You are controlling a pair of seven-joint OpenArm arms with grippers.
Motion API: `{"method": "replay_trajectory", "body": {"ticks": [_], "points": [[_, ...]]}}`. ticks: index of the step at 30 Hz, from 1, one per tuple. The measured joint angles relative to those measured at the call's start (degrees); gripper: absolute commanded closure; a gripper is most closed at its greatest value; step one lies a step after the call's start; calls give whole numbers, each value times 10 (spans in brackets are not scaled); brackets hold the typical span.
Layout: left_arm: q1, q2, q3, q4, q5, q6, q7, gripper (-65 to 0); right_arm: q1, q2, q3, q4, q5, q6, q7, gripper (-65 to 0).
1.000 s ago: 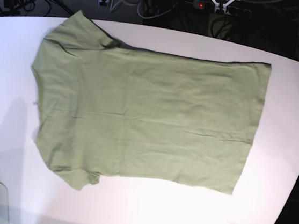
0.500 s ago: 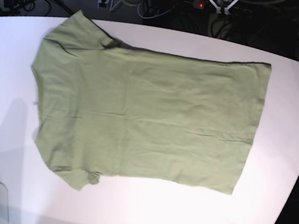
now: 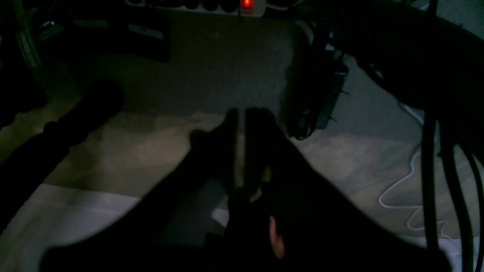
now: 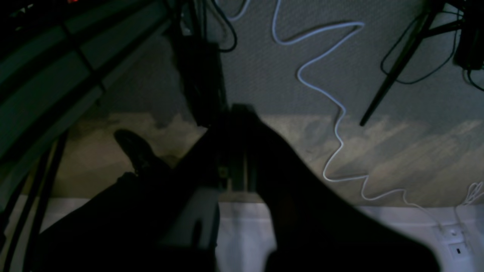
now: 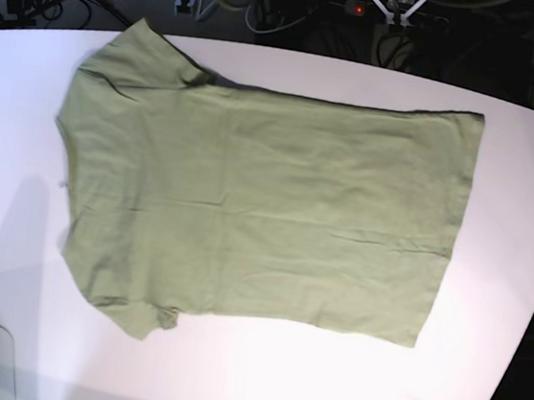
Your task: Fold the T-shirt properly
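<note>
Soft, faintly creased green T-shirt (image 5: 257,204) lies flat and unfolded on the smooth white table (image 5: 519,190). Left gripper (image 3: 242,117) and right gripper (image 4: 236,113), dark, blunt-fingered, are both closed on nothing.

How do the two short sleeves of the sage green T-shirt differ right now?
On the sage green cotton T-shirt, the far sleeve spreads broad and mostly flat, while the near sleeve looks narrower, its edge bunched into a small crease. Both lie on the white table, untouched by either arm.
</note>
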Motion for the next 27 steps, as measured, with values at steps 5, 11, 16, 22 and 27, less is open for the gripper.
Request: {"method": "replay_trajectory", "body": {"ticks": [5, 11, 16, 22, 27], "points": [[0, 0, 0, 0, 0, 0, 0, -31, 0, 0, 0, 0, 0, 0, 0, -7], [0, 0, 0, 0, 0, 0, 0, -31, 0, 0, 0, 0, 0, 0, 0, -7], [0, 0, 0, 0, 0, 0, 0, -31, 0, 0, 0, 0, 0, 0, 0, -9], [0, 0, 0, 0, 3, 0, 0, -29, 0, 0, 0, 0, 0, 0, 0, -7], [0, 0, 9, 0, 7, 0, 0, -32, 0, 0, 0, 0, -1, 0, 0, -13]]}}
